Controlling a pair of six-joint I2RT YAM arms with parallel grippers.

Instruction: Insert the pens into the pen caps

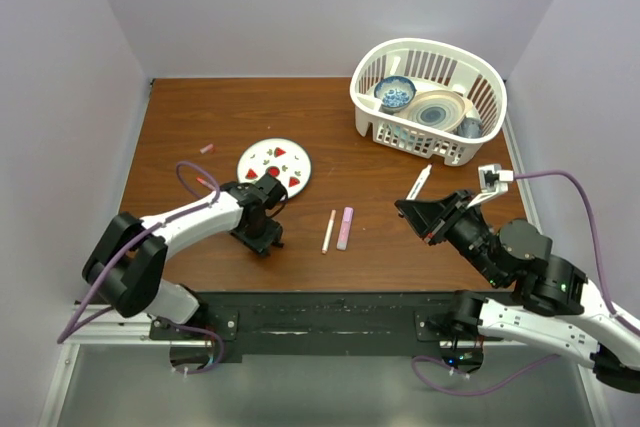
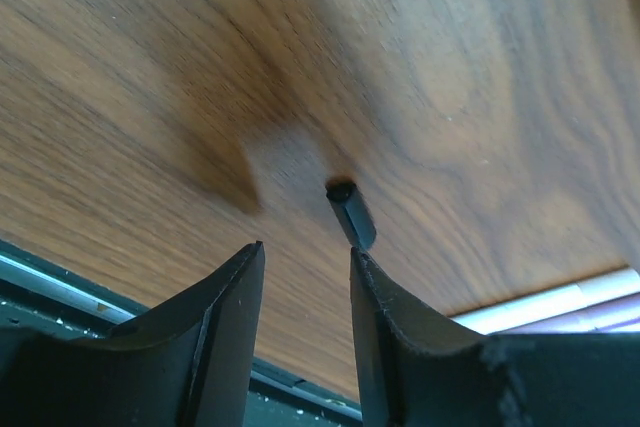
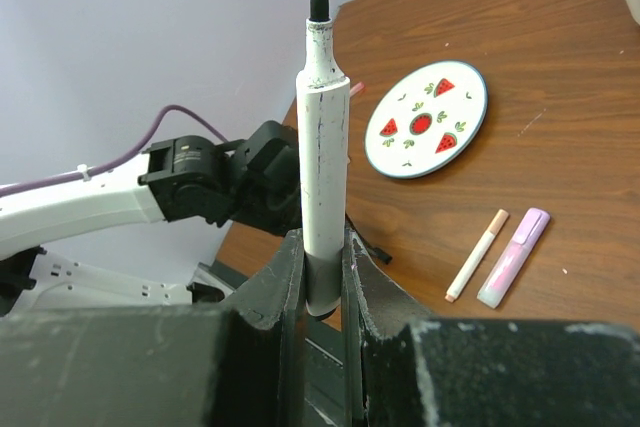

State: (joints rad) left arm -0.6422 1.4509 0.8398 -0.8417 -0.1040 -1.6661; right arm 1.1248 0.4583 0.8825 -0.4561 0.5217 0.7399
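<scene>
My right gripper point(image 3: 322, 247) is shut on the white pen point(image 3: 322, 137) and holds it above the table with its black tip bare; it also shows in the top view point(image 1: 421, 183). A thin pale pen point(image 1: 328, 231) with a peach end and a thicker pale pink pen point(image 1: 345, 228) lie side by side mid-table. My left gripper point(image 2: 306, 249) is open, low over the wood. A small dark cap point(image 2: 351, 214) lies just beyond its right fingertip point(image 2: 362, 265), not between the jaws. A small reddish pink cap point(image 1: 207, 148) lies far left of the plate.
A round white plate point(image 1: 274, 164) with watermelon prints lies behind the left gripper point(image 1: 266, 237). A white basket point(image 1: 372, 119) of dishes stands at the back right. The table's near edge point(image 2: 150, 302) is a little in front of the left gripper.
</scene>
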